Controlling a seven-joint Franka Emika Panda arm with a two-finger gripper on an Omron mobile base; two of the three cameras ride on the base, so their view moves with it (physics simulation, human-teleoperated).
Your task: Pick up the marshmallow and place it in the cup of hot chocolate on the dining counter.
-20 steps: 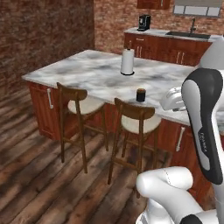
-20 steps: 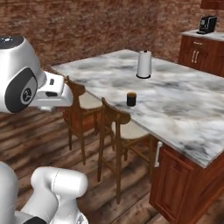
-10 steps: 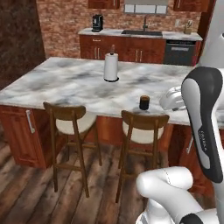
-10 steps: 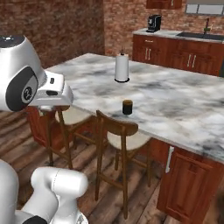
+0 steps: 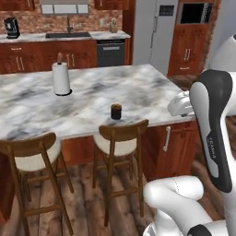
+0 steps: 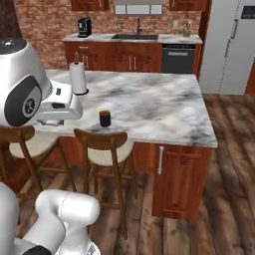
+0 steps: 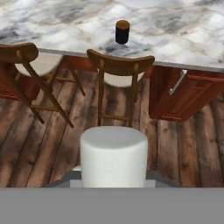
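The marshmallow [image 7: 113,156], a stubby white cylinder, stands large at the bottom of the hand view, right in front of the camera. My gripper [image 7: 113,183] is shut on it, and its fingertips are hidden behind it. The hand is raised in front of the dining counter [image 5: 92,92], short of its near edge. The cup of hot chocolate [image 5: 116,111] [image 6: 104,118] [image 7: 122,31], small and dark, stands upright near that edge, ahead of the gripper and beyond a stool back.
Two wooden stools [image 5: 120,138] [image 5: 27,154] stand against the counter's near side between me and the cup. A tall paper towel roll [image 5: 61,78] stands farther back on the slab. Cabinets, a sink and a coffee machine [image 6: 84,26] line the back wall.
The base has driven and turned, so the whole scene has shifted; the counter now faces me along its long side and the cup sits more central. The arm holds its pose.
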